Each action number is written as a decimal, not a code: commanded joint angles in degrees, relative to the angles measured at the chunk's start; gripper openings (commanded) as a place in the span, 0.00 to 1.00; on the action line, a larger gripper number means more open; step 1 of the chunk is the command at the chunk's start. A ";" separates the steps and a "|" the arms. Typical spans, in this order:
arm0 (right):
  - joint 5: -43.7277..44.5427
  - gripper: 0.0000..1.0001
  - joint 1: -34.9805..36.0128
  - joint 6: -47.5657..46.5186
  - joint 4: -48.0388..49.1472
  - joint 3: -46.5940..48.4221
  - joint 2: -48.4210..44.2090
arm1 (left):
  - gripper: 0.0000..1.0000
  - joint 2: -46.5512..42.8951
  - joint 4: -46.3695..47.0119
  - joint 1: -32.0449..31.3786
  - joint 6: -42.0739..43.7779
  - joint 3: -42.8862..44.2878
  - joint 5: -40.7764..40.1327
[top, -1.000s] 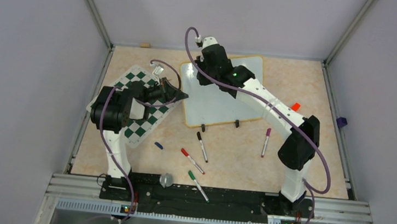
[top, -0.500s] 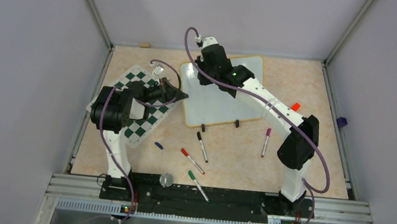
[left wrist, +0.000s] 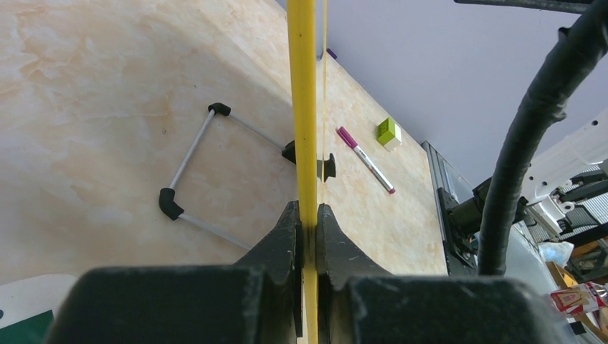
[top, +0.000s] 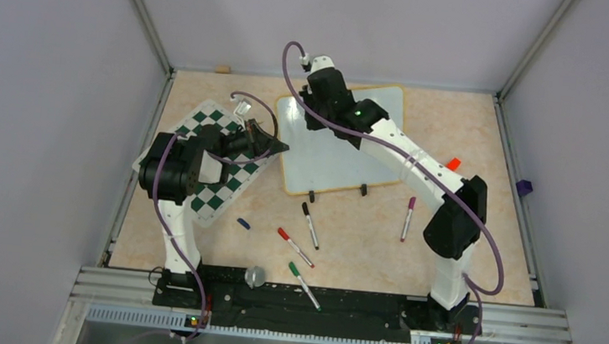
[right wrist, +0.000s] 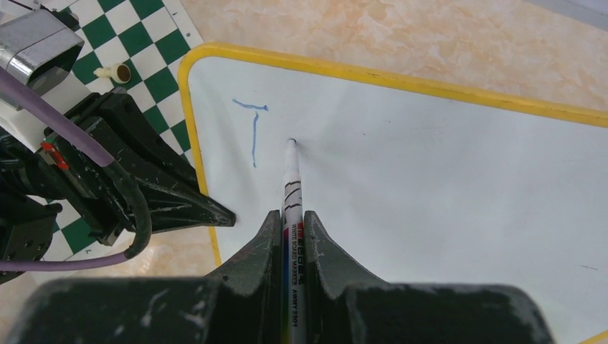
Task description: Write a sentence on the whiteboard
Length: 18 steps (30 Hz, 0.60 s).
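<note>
The whiteboard point(top: 332, 154) stands at a slant on the table, white with a yellow rim point(right wrist: 373, 75). My left gripper point(top: 280, 146) is shut on its left rim, which shows edge-on as a yellow strip point(left wrist: 304, 107) between the fingers. My right gripper point(right wrist: 292, 218) is shut on a whiteboard marker point(right wrist: 291, 179), its tip touching the board near the top left corner. Of the sentence only a blue "T" point(right wrist: 253, 132) shows, just left of the tip. In the top view the right gripper point(top: 314, 110) hides the writing.
A green-and-white chess mat point(top: 205, 162) lies under the left arm. Loose markers lie near the front: black point(top: 310, 225), red point(top: 295, 247), green point(top: 304, 285), purple point(top: 407, 218). A blue cap point(top: 243, 223) and a small red block point(top: 454, 163) lie on the table.
The right arm has shifted very slightly; the left arm and the board have stayed put.
</note>
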 commanded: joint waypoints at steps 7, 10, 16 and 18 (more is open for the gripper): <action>0.87 0.00 -0.27 0.32 0.25 4.43 1.87 | 0.00 -2.50 6.23 0.15 4.42 -0.74 0.61; 0.45 0.00 -0.24 0.26 0.15 4.55 2.17 | 0.00 -2.43 6.25 0.20 4.46 -0.80 0.61; -0.14 0.00 -0.22 0.31 -0.13 4.88 2.53 | 0.00 -2.54 6.27 0.21 4.43 -0.86 0.50; -0.37 0.00 -0.29 0.30 -0.11 4.86 2.62 | 0.00 -2.48 6.27 0.19 4.45 -0.75 0.52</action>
